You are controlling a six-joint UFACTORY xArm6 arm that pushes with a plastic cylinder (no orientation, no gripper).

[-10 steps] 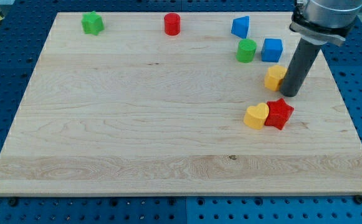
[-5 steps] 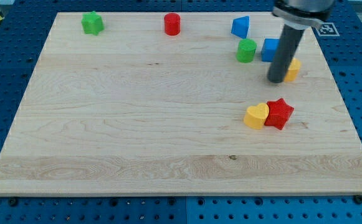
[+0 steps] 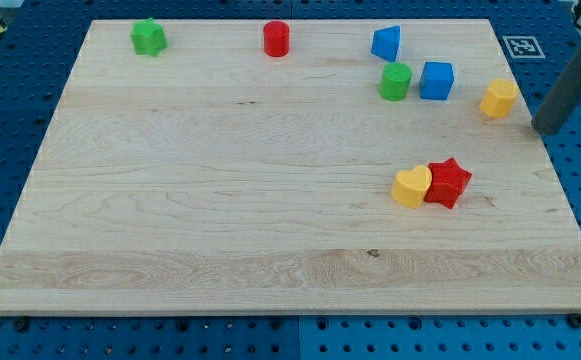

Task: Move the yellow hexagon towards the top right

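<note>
The yellow hexagon (image 3: 498,98) lies near the board's right edge, right of the blue cube (image 3: 436,80). My tip (image 3: 545,129) is off the board's right edge, a little right of and below the hexagon, apart from it. The rod rises toward the view's top right corner.
A green cylinder (image 3: 395,81) and a blue triangular block (image 3: 386,43) lie left of the cube. A yellow heart (image 3: 411,186) touches a red star (image 3: 448,182) lower down. A red cylinder (image 3: 276,38) and a green star (image 3: 148,36) sit along the top. The wooden board (image 3: 220,200) rests on a blue pegboard.
The yellow hexagon has slid right and up, from below the blue cube to near the right edge. My tip moved from beside it to off the board's right edge.
</note>
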